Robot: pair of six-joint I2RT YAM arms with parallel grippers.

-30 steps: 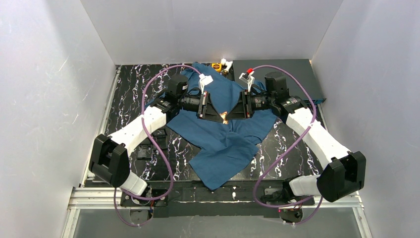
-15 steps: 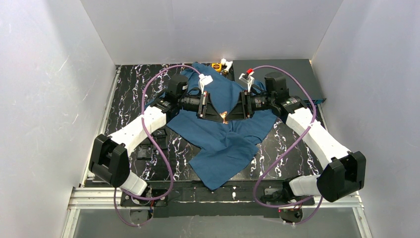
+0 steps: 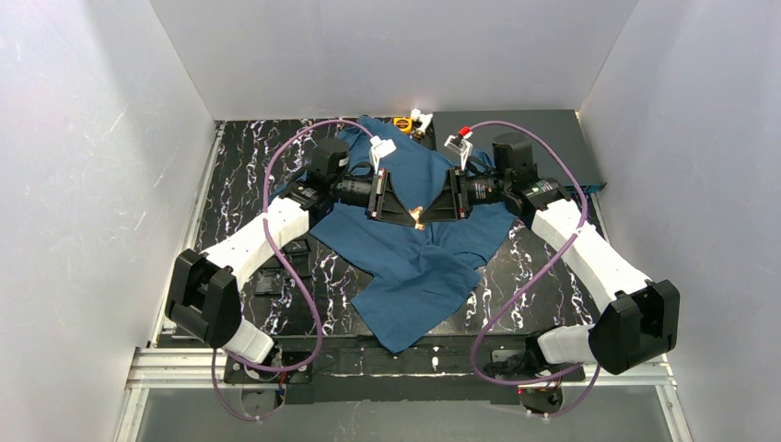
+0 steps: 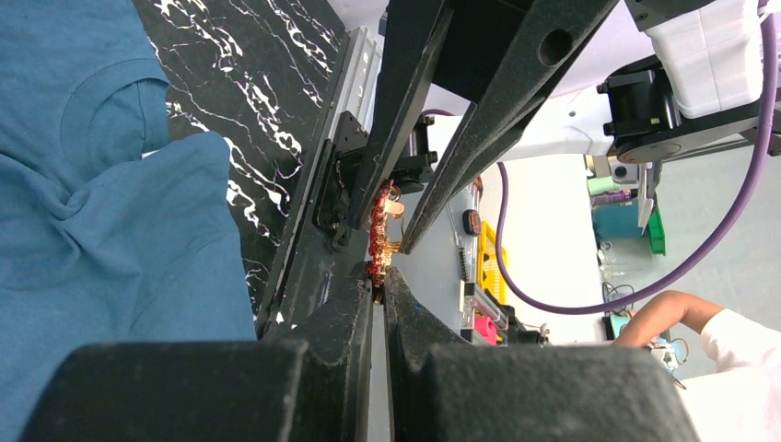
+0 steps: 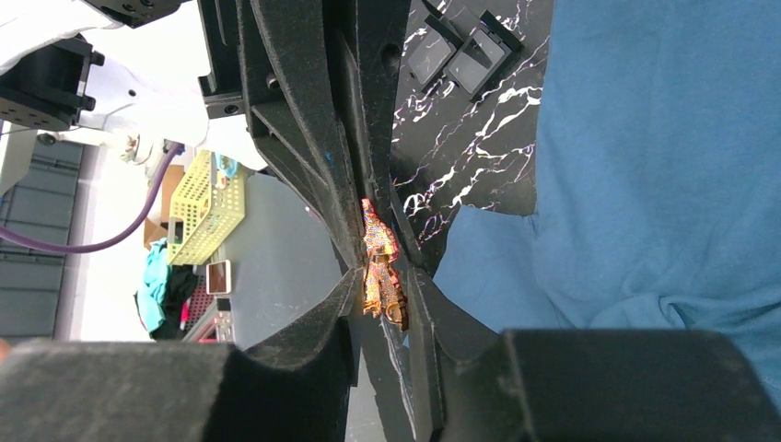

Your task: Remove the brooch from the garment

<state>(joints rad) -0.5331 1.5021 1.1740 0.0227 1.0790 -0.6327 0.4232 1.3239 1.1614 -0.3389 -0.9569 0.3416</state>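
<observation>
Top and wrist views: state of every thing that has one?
gold-and-red metal brooch: held off the cloth, pinched by the left tool only, no cloth seen on it.
large dark teal-blue cloth T-shirt: lying rumpled, not gripped.
left tool: shut on the brooch.
right tool: part open around the brooch.

A black, white-veined bench point(image 3: 239, 184) carried a dark grey panel point(image 3: 543, 129) at its far right corner. A small yellow item point(image 3: 402, 122) lay just beside a white item point(image 3: 422, 118) at the far edge. Two black square blocks point(image 5: 456, 57) sat side by side.
</observation>
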